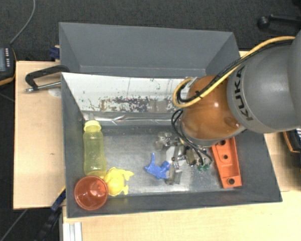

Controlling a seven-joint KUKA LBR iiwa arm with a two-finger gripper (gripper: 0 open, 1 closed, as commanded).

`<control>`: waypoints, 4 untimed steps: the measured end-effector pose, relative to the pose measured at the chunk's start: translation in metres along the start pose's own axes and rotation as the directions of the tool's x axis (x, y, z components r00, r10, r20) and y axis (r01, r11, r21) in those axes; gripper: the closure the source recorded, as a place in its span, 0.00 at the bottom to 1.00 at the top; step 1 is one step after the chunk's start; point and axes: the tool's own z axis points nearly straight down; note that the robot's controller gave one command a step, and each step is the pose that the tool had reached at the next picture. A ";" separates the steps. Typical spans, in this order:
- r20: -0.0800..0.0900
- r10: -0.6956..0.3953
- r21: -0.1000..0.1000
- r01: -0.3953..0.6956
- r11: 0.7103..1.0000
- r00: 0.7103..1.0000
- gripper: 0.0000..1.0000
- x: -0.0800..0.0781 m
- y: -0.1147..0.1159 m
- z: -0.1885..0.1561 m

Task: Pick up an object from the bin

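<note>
We noted a grey metal bin (72,149) with a scuffed floor. The hand (173,159) sat low at mid-floor; we could not tell whether it was spread or pressed together.

Right of the hand:
- flat orange bracket (226,163), holed

Well left of the hand:
- translucent yellow bottle (93,147)
- round red cup (91,192)
- lumpy yellow toy (117,179)

Just left of the hand:
- small angular blue piece (158,168)

We judged it light, so a nudge could skid it across the smooth metal.
</note>
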 end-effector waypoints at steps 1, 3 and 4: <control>-0.003 -0.006 -0.001 0.006 1.000 1.000 0.00 0.005 0.005 0.014; 0.004 -0.248 -0.001 0.248 0.969 0.969 1.00 -0.004 0.066 0.033; 0.008 -0.236 -0.002 0.236 0.972 0.972 1.00 -0.006 0.059 -0.075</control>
